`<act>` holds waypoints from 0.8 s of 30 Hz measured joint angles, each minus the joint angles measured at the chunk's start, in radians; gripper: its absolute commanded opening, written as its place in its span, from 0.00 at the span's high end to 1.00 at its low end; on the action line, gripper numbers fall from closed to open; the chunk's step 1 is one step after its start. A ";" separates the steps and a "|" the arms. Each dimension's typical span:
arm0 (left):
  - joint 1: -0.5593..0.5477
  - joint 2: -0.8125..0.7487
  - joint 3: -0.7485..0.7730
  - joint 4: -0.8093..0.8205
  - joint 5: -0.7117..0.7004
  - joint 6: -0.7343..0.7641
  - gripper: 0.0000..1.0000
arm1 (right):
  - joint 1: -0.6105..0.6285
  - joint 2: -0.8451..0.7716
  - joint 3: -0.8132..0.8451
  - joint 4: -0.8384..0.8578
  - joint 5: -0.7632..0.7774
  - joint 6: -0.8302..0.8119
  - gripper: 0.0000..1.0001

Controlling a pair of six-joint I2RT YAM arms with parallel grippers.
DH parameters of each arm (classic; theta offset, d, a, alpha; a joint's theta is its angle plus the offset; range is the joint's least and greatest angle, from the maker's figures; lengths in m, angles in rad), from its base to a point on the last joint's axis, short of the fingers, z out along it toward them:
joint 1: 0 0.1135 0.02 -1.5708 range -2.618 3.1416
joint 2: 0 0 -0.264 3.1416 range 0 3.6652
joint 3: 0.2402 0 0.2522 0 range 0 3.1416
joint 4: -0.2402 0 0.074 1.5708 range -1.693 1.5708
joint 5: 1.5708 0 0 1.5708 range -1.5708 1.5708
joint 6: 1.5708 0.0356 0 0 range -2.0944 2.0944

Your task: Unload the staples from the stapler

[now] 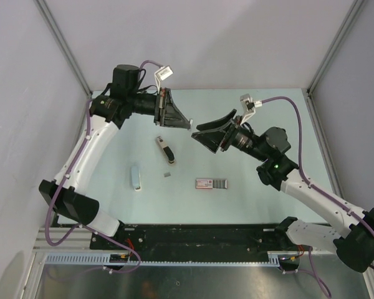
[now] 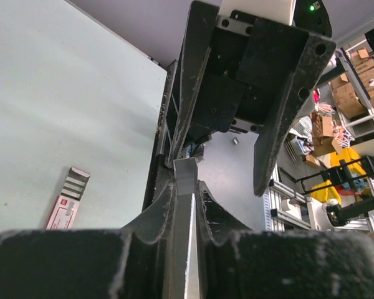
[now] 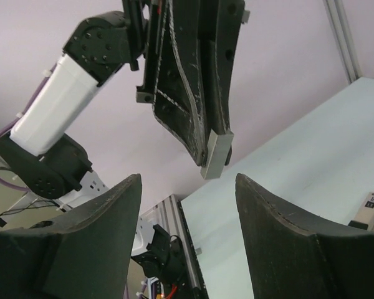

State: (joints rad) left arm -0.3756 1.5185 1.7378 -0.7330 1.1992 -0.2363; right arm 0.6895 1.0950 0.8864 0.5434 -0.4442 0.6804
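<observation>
Our left gripper (image 1: 186,124) pinches a silvery strip (image 3: 217,156) — staples, we judge — well above the stapler (image 1: 166,150); right gripper (image 3: 187,184) gapes.

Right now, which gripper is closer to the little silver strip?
Left. The left gripper is shut on the silver strip; the right gripper is open, facing it, not touching.

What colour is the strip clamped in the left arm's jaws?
Silvery grey; the strip shows best in the right wrist view.
</observation>
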 measured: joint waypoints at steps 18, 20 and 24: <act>-0.024 -0.013 -0.050 0.014 0.126 0.002 0.92 | -0.005 0.026 0.000 0.102 0.060 0.061 0.40; -0.024 -0.013 -0.053 0.014 0.133 0.002 0.92 | -0.005 0.037 0.000 0.114 0.063 0.071 0.41; -0.024 -0.013 -0.057 0.013 0.140 0.002 0.92 | -0.004 0.051 0.000 0.124 0.064 0.080 0.47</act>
State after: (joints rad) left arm -0.4000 1.5055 1.6810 -0.7197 1.3388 -0.2340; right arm 0.6857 1.1465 0.8864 0.6670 -0.3805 0.7605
